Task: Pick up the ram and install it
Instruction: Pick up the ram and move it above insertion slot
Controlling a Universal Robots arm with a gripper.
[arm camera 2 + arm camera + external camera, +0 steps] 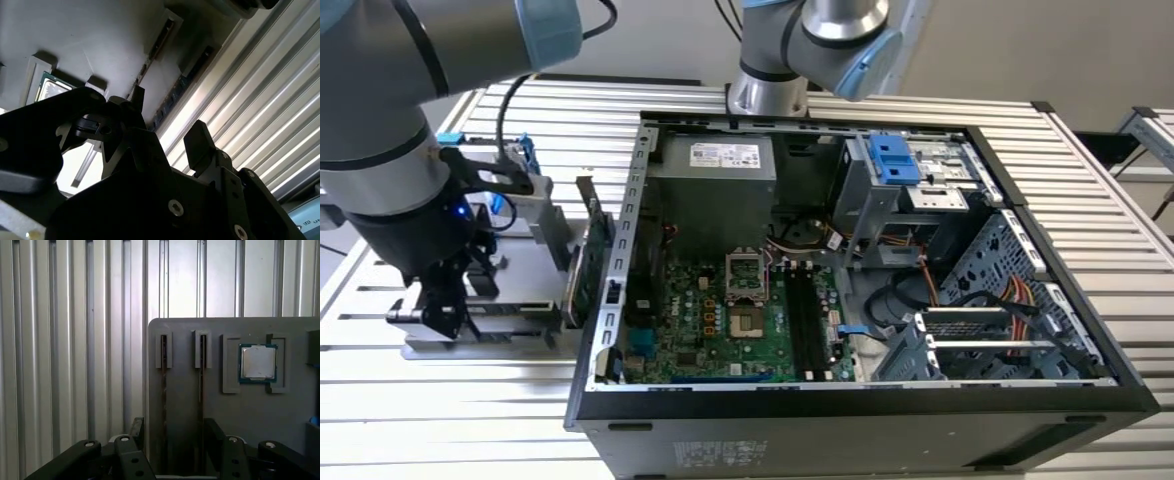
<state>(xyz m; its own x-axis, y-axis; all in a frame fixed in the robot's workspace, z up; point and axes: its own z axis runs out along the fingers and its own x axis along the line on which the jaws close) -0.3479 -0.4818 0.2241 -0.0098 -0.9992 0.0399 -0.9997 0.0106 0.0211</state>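
Ram (202, 375) sits edge-on in its slot in the first wrist view, so it's just a thin dark line. Can't make out any chips, and one end is hidden behind the tool (175, 424). Holder (250, 410) runs off the frame edge. In the second wrist view the tool's dark body covers part of the processor (50, 90). No idea if the fingers touch the ram.

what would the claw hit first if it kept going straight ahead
Likely the thin ram strip on edge in the flat grey slotted holder, under the open claw; depth unclear.
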